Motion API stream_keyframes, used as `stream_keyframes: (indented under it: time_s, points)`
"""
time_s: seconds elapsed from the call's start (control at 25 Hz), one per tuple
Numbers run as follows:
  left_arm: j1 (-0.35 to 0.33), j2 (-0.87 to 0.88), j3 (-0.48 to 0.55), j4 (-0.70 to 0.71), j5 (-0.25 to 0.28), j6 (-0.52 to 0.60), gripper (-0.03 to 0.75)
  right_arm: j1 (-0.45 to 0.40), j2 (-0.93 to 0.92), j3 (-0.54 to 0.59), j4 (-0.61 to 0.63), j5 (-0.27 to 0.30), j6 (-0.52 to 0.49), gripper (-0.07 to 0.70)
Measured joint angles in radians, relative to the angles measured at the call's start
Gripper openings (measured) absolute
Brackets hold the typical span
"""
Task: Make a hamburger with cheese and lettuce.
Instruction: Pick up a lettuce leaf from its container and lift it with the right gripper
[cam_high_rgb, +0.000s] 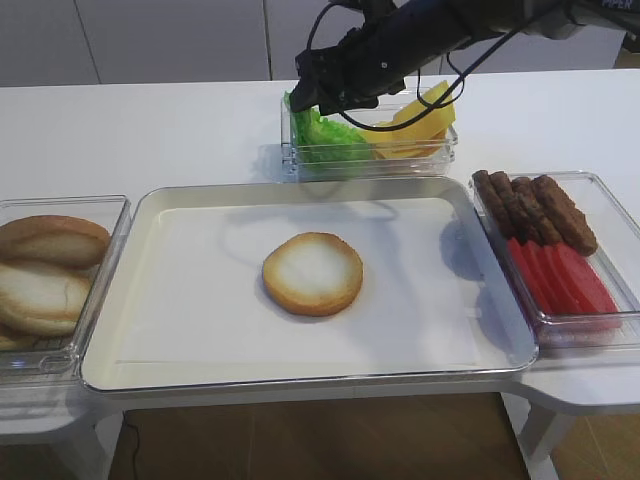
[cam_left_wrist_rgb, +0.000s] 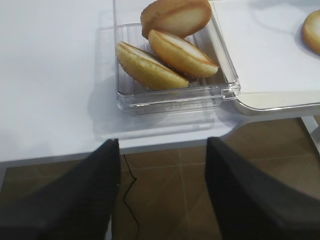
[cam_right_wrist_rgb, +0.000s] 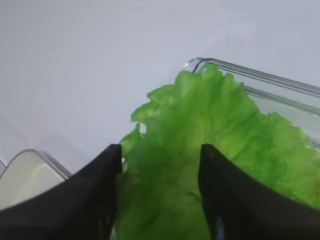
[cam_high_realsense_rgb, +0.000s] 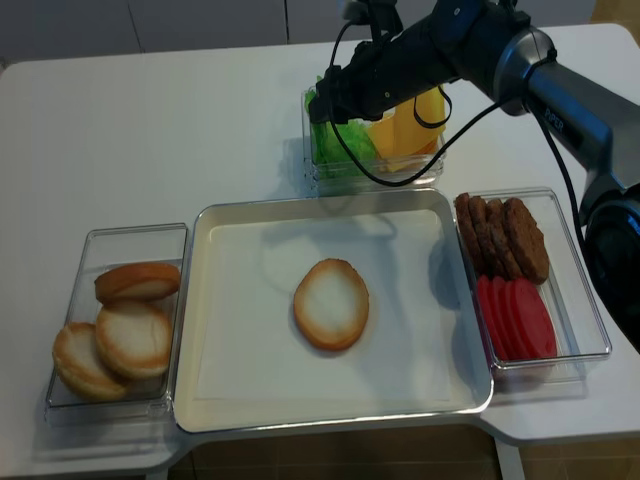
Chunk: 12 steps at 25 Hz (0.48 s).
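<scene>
While your right end effector (cam_right_wrist_rgb: 160, 165) straddled the lettuce (cam_right_wrist_rgb: 210, 150) released, you needed to sink deeper and pinch one leaf only.

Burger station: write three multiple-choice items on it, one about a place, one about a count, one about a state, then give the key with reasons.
1. Where does the bun half lie?
A. On the white tray
B. In the left bin
C. Among the patties

2. How many bun halves sit in the left container?
A. One
B. Three
C. Five

3. How do the right gripper's jaws stand?
A. Shut on a cheese slice
B. Shut and empty
C. Open, astride the lettuce

Key: 1 A, it lies alone mid-tray. 2 B, the overhead view shows three. 3 C, the right wrist view shows green leaf filling the gap between two spread fingers.
</scene>
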Motion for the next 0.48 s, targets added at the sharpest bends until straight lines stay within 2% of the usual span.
stream_keyframes:
  time_s: [0.16,0.48]
  points:
    - [0.0,0.0,0.0,0.0,0.0,0.0,0.405,0.0,0.0,0.0,-0.002,0.005,0.012,0.341]
    - [0.0,0.0,0.0,0.0,0.0,0.0,0.405,0.0,-0.008,-0.008,-0.006,0.023,0.02,0.327]
